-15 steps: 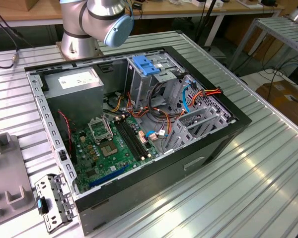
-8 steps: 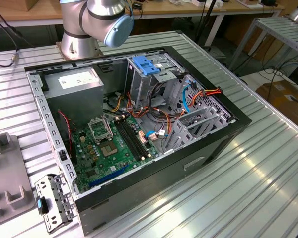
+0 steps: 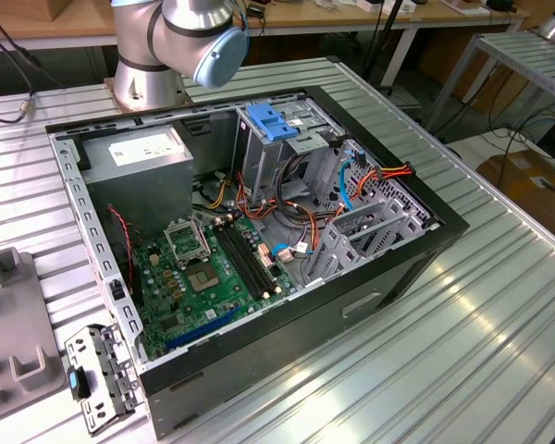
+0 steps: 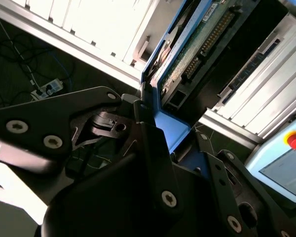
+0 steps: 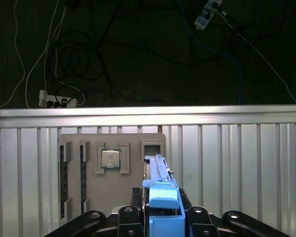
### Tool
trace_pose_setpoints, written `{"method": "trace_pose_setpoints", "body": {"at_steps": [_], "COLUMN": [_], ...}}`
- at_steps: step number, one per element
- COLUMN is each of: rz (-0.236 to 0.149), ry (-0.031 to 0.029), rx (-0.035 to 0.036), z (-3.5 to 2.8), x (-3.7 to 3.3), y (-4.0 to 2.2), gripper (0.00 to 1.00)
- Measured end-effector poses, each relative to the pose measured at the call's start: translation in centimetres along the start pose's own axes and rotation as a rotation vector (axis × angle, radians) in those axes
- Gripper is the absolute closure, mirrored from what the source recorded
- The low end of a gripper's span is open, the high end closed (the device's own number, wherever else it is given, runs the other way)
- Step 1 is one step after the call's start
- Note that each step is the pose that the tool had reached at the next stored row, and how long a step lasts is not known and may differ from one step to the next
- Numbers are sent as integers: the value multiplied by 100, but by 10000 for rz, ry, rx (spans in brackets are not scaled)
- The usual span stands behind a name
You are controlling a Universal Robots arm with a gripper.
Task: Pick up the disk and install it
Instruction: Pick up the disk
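Observation:
The disk is held edge-on in my gripper, which is shut on its blue plastic carrier. In the second wrist view the disk's green circuit board and connector row face the camera, with a blue rail along one side. In the first wrist view the disk stands as a thin edge rising from the blue carrier end between the black fingers. It hangs over the ribbed metal table, beside a grey parts tray. The open computer case lies on the table in the exterior view.
Inside the case are a green motherboard, a grey power-supply box, a light-blue bracket on the drive cage and loose cables. The grey tray holds a processor chip and memory sticks. The arm's base stands behind the case.

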State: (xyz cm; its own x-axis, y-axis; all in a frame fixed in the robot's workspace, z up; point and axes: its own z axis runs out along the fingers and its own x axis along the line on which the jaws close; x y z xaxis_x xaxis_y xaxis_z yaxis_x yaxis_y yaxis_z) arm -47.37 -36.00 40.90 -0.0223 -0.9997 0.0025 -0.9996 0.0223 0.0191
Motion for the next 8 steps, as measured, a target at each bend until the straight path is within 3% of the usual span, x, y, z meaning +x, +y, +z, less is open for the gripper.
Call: {"method": "trace_pose_setpoints", "body": {"at_steps": [8], "rz": [0], "ry": [0], "rx": [0], "z": [-80], "x": [0], "y": [2], "gripper": [63]}}
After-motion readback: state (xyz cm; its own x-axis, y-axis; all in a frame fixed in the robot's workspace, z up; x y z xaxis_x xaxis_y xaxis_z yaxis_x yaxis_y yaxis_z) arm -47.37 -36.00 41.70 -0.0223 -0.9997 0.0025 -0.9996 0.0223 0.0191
